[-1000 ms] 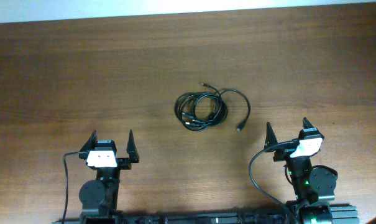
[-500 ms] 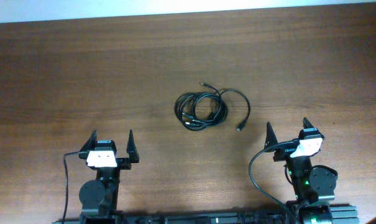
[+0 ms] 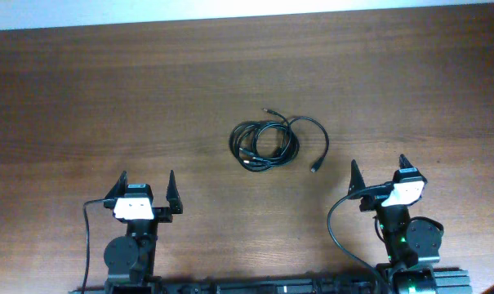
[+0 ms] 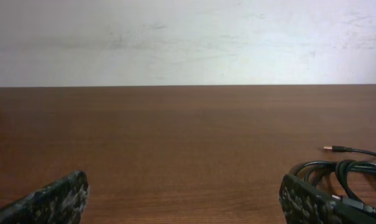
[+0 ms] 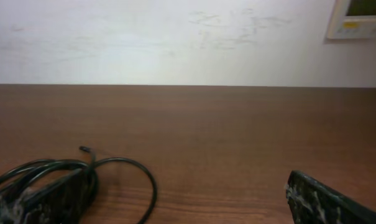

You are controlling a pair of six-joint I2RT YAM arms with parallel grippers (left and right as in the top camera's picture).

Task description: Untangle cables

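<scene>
Surface: a brown wood-grain desk [image 3: 108, 98], running back to a plain white wall [image 4: 188, 37]. The wall shows faint scuff marks. A pale wall-mounted panel [image 5: 360, 17] sits high at the right of the right wrist view.

Task item: the cables [image 3: 267, 143] lie on the desk near its middle, slightly toward the right arm's side. They form one tight black coil, with a loose loop swinging out on the right side. One small plug [image 3: 315, 169] ends that loop on the near side of the coil. A second plug [image 3: 267, 109] points away at the far side. The strands overlap within the coil, and how many cords are there cannot be told.

Left end effector [image 3: 146, 176]: jaws spread wide, gripping nothing, well apart from the coil. Its fingers [image 4: 51, 202] frame bare desk, with the coil at the right edge of its wrist view.

Right end effector [image 3: 377, 162]: jaws likewise spread wide, gripping nothing. It is near the loop's plug but not touching it.

Comparison with the earlier overhead frames: the coil, both plugs and both arms hold the same positions. No change noted.
</scene>
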